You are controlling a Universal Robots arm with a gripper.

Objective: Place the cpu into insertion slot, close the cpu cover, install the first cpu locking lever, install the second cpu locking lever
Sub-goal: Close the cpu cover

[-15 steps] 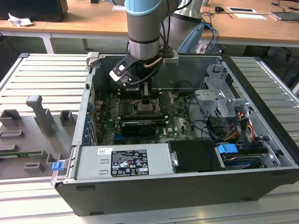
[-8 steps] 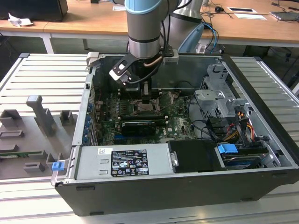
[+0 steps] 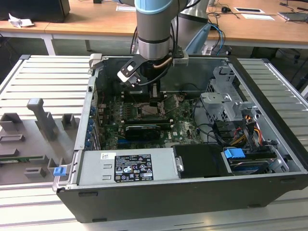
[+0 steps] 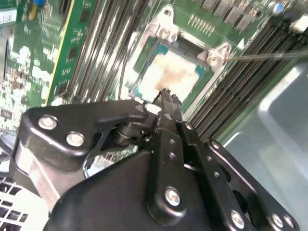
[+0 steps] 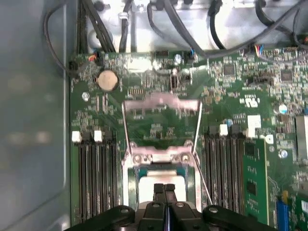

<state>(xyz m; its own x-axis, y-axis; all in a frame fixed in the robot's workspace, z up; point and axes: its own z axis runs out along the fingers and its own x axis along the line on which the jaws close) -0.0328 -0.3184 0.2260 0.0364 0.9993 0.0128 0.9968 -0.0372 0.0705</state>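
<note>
Gripper linkages, black and bolted, are seen in both wrist views, and the two fingers are pressed flat against each other with no gap and nothing visible between them. In the second wrist view the gripper tips are placed at the near edge of the cpu; whether they touch its face cannot be told. In the exterior view the gripper is held down inside the open computer case, over the middle of the green board.

The cpu is seated flat in the insertion slot, its pale silver-beige face turned up and framed by the socket's silver rim (a brownish smear is visible across the face in the second wrist view). The cpu cover is swung open and stands up from its hinge at the far side of the socket, so that the green board is seen through its cut-out. A thin metal lever is angled away beside the socket, unlatched. Long black memory slots are ranged on both sides of the socket, and a coin cell is mounted beyond the cover.
</note>
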